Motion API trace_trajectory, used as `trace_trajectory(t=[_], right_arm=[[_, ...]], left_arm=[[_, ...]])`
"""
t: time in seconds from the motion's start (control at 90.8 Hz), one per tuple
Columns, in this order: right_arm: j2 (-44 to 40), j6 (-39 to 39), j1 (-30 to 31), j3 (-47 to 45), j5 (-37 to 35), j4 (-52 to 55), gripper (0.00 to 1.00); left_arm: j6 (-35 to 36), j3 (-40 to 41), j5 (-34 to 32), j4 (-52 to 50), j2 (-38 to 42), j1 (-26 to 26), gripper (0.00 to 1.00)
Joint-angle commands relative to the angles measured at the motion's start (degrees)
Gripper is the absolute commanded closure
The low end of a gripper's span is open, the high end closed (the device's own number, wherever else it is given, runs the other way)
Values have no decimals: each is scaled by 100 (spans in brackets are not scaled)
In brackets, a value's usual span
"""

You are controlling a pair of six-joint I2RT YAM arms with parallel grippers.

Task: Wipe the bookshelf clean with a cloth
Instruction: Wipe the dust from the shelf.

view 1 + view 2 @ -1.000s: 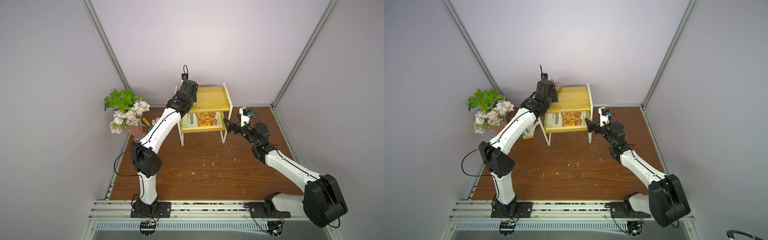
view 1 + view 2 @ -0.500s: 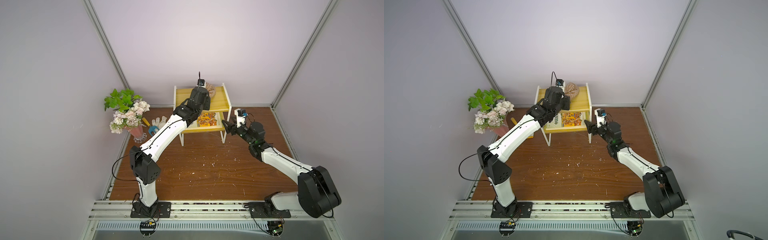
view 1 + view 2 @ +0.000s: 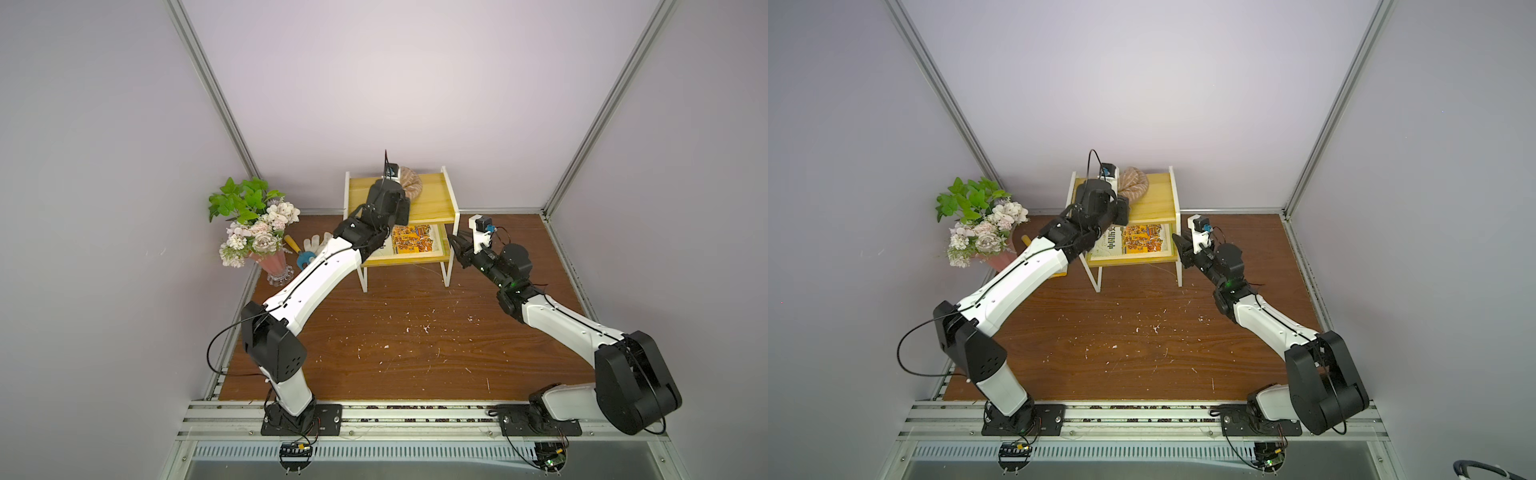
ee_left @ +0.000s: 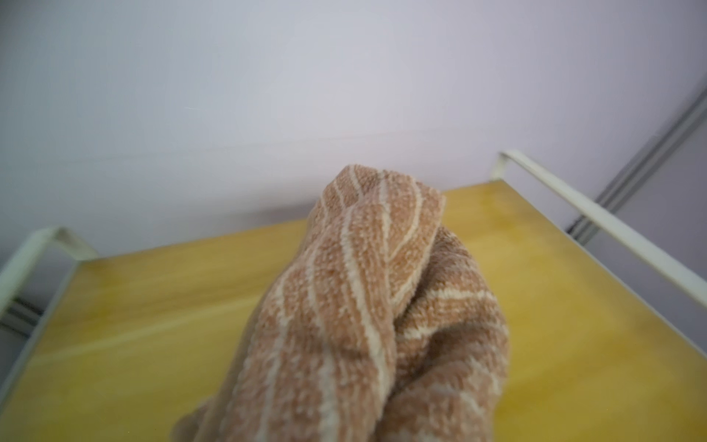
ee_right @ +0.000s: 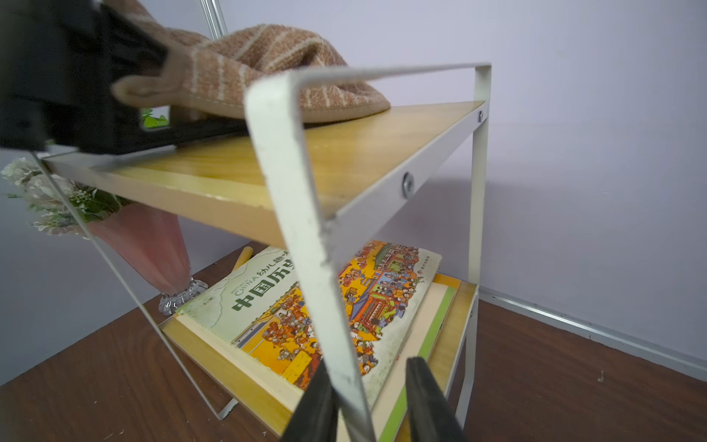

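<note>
**Cloth reaches mid-board as the right arm braces the frame**

A second ago the left arm covers the left end of the upper board. Now the left gripper, clenched on the cloth, is at the middle of that board, near its front edge. The stroke is running back toward the robot's left, and the right half of the board looks still to be covered.

The right gripper has closed in from wide open onto the front right leg of the bookshelf. Its jaws now straddle the white strip, one against it and a gap beside the other, so it is not clamped yet. Once it bites, the rack should hold steady under the wiping.

The bookshelf stands against the back wall with its open front facing the robot. Its boards run long side to side in both top views. The cloth is bunched into a thick wad lying on the upper board. Its long axis runs out from the gripper, and its free end points at the back wall.
</note>
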State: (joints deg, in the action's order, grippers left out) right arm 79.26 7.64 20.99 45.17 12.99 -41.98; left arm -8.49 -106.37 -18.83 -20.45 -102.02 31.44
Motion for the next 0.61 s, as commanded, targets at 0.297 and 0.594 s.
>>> trace_trajectory(t=[0.297,0.594], right_arm=[[-71,66,21,-17,-133,-158,68],[141,49,19,177,-78,-96,68]], left_arm=[[83,1622,592,228,1305,922,98],[-259,1199,1408,64,1123,318,100]])
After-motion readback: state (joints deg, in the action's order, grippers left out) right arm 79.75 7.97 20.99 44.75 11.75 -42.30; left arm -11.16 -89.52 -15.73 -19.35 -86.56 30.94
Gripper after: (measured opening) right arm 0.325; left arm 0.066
